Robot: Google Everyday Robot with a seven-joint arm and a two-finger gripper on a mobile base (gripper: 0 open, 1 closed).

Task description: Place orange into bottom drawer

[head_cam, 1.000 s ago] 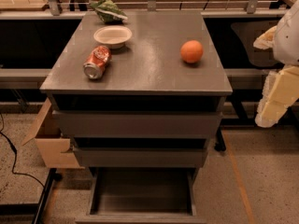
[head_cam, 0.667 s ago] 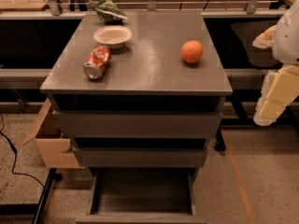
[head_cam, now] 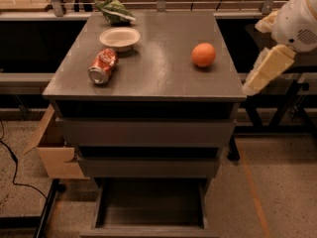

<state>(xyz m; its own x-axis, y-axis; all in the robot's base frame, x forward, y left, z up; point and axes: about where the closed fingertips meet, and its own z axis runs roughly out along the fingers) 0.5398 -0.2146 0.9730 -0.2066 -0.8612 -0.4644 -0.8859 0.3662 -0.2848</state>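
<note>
Orange on cabinet top, bottom drawer open, jaws far right

One view only, set high in front of the cabinet and tilted down and forward across its top. It is close: the top fills the middle of the view. The gripper hangs at the right edge, with the cabinet just to its left and the bottom drawer below and left of it, cut off by the lower edge.

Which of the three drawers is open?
The bottom drawer, pulled out with its inside showing; the two above show only their fronts. The gripper hangs beside the cabinet's right edge, right of the orange.
</note>
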